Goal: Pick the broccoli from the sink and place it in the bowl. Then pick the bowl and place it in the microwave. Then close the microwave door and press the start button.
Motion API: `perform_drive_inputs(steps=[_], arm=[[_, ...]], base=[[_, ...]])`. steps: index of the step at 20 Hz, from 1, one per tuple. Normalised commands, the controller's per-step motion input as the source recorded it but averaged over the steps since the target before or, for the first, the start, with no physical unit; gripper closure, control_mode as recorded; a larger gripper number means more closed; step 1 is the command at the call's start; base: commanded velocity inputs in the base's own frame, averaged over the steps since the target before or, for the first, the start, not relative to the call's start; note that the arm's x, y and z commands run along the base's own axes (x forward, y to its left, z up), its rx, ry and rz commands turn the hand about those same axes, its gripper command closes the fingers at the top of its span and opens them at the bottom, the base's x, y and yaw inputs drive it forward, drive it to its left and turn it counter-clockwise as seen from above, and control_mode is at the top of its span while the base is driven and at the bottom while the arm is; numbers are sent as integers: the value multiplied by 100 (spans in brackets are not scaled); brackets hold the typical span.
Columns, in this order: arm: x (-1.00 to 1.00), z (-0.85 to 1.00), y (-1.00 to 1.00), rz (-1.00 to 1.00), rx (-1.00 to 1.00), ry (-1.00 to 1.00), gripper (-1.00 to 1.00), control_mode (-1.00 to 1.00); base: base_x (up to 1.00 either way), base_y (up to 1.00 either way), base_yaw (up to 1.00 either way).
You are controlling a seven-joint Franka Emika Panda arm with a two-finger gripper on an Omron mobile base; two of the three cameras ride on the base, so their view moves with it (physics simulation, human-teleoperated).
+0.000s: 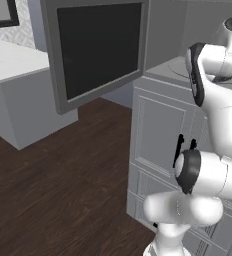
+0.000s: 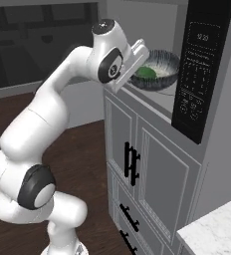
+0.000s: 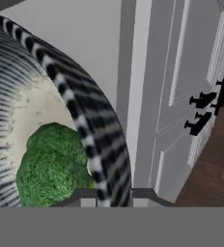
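- Broccoli [image 3: 53, 164] lies inside the bowl [image 3: 97, 140], which sits in the microwave [image 2: 199, 69], partly hidden by my hand.
- My gripper [image 3: 112, 195] pinches the bowl's rim, fingertips cut off at the frame's bottom.
- Microwave door [image 1: 95, 50] hangs open.

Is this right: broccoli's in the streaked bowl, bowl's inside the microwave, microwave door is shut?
Not quite: the grey-framed, dark-glass microwave door stands open, as the left base view shows. The rest holds: the bumpy green broccoli lies in the streaked blue-grey bowl, inside the grey built-in microwave.
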Motion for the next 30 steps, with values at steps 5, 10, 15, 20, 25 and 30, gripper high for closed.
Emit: perform_drive_inputs(steps=[5, 10, 15, 20, 25, 30], arm=[[52, -9, -39, 2, 6, 5, 100, -100], [51, -10, -26, 0, 3, 3, 100, -100], [52, -20, -14, 0, 1, 1, 100, -100], [32, -33, 0, 0, 0, -8, -100, -100], [17, -16, 0, 0, 0, -15, -100, -100], [2, -2, 19, 0, -1, -24, -100, -100]], base=[[0, 0, 0], [0, 0, 0], [0, 0, 0], [0, 0, 0], [0, 0, 0], [0, 0, 0]])
